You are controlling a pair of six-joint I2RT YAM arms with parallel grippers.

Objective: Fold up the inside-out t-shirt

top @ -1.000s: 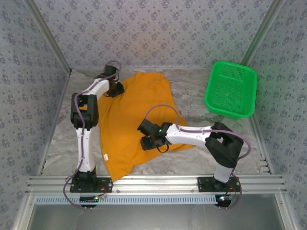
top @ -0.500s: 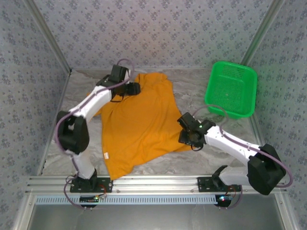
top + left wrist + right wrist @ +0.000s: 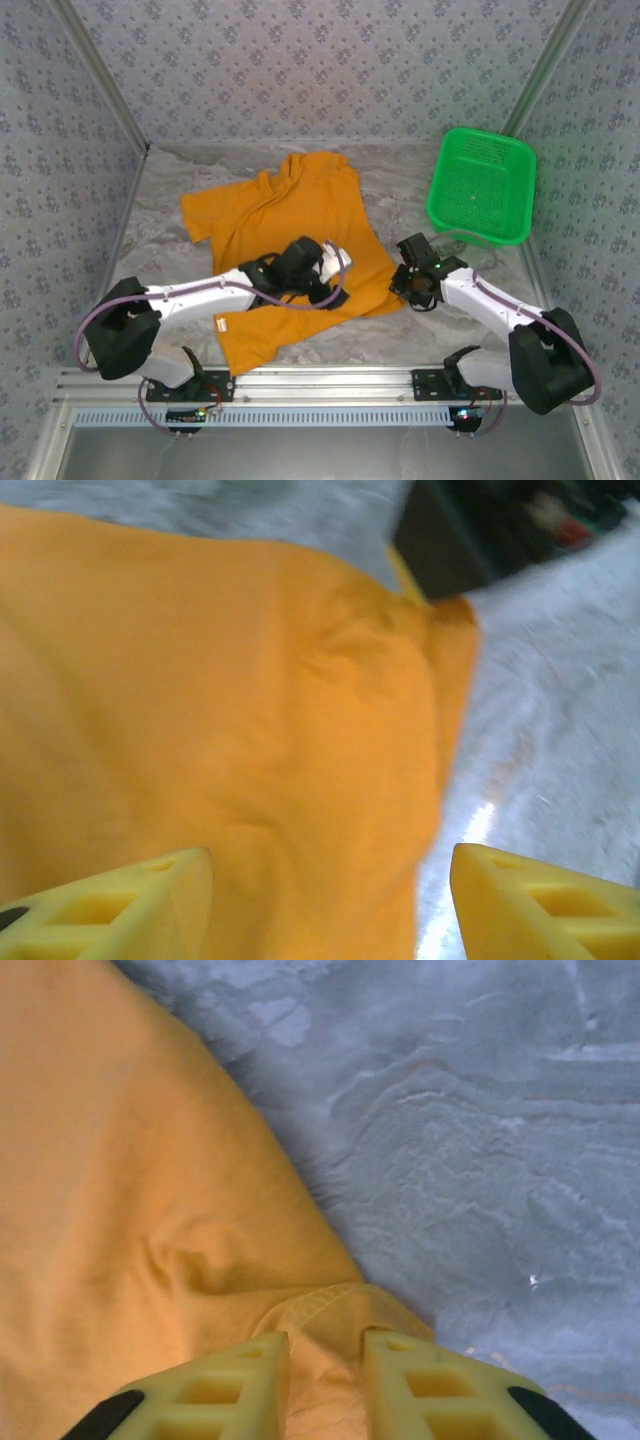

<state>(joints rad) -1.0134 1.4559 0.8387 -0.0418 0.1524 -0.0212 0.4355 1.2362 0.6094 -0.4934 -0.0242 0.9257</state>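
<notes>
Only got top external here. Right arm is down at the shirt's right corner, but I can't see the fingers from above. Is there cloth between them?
Observer: Yes. On the right wrist view, a hemmed corner of the t-shirt sits between the right fingers, which stand close together. I cannot tell whether they actually pinch it.
Operator: Left fingers holding anything?
Observer: No. On the left wrist view, the left fingers stand wide apart above the shirt's edge with nothing between them.
</notes>
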